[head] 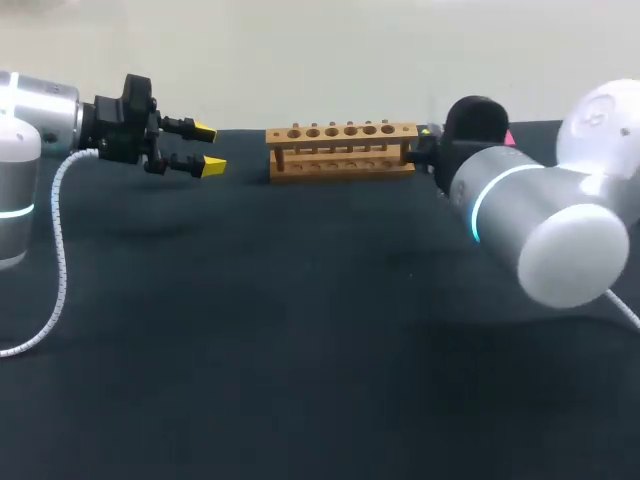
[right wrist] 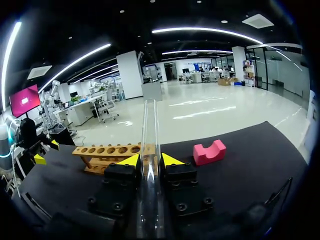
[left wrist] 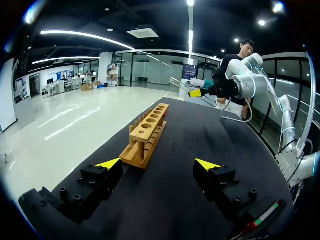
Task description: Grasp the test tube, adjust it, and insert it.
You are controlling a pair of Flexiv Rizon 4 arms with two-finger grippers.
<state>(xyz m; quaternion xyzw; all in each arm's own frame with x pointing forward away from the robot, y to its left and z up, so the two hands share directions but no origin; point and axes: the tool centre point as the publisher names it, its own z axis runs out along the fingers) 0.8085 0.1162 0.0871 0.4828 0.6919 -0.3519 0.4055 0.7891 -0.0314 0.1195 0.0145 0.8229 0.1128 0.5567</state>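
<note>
Tube [right wrist: 149, 125] is pinched by the right gripper [right wrist: 149, 160], just short of the rack [right wrist: 107, 152], pointing out along the fingers, likely for re-gripping before insertion. Both wrist views show this grip; overhead, the arm hides it. Left of the rack, the left gripper [head: 209, 148] is held spread and empty.

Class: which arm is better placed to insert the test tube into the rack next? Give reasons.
Right: the right gripper is shut on the test tube near the wooden rack; the left gripper is open and empty.
</note>
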